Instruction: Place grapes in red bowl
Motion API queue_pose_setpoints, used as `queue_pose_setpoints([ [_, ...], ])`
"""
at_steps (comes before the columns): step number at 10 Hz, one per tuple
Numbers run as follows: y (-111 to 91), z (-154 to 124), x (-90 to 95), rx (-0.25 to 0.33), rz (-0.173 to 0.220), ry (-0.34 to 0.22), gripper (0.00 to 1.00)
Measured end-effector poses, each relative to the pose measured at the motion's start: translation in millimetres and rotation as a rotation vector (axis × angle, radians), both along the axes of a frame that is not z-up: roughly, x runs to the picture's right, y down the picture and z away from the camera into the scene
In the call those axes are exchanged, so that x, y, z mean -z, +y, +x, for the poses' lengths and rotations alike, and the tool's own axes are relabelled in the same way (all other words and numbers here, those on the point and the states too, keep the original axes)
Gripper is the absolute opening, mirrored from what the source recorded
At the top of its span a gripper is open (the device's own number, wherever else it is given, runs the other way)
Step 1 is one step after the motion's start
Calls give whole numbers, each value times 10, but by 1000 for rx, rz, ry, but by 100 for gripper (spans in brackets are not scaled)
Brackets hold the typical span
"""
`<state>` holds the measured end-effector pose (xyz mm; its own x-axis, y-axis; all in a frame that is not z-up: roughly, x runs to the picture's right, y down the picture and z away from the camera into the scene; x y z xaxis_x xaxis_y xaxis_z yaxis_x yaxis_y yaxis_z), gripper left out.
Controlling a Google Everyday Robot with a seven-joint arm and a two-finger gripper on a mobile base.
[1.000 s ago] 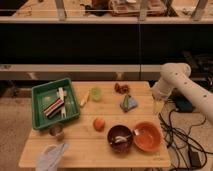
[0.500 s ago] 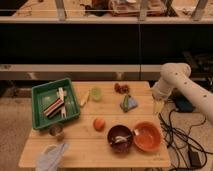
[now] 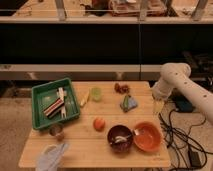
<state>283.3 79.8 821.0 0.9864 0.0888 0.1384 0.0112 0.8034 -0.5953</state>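
Front-left corner: a pale cloth (image 3: 51,155) lies crumpled. Behind it, along the left edge, sits the green tray (image 3: 41,97) with a few small items inside. A little metal cup (image 3: 56,131) stands just in front of the tray. Moving right, a green cup (image 3: 96,93) sits toward the back edge, and an orange (image 3: 99,123) rests mid-table. Now the grapes (image 3: 121,88): they're on the tabletop near the back edge, right of centre, well apart from both bowls. A teal packet (image 3: 129,103) lies just in front of them. Along the front edge, a maroon bowl (image 3: 120,142) with a white utensil sits just beside the red bowl (image 3: 148,137), which is near the front-right corner. At the right edge hangs the gripper (image 3: 158,106), behind the red bowl and clear of the grapes. Clenched or released, I can't tell.
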Motion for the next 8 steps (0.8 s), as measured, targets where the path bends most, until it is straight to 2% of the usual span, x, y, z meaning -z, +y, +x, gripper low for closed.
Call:
queue_pose_setpoints([
  [2, -72, -16, -27, 0, 23, -14, 80],
  [5, -531, -253, -296, -16, 154, -69, 80],
  [6, -668, -349, -390, -22, 187, -84, 80],
  [8, -1005, -505, -610, -75, 283, -114, 80],
])
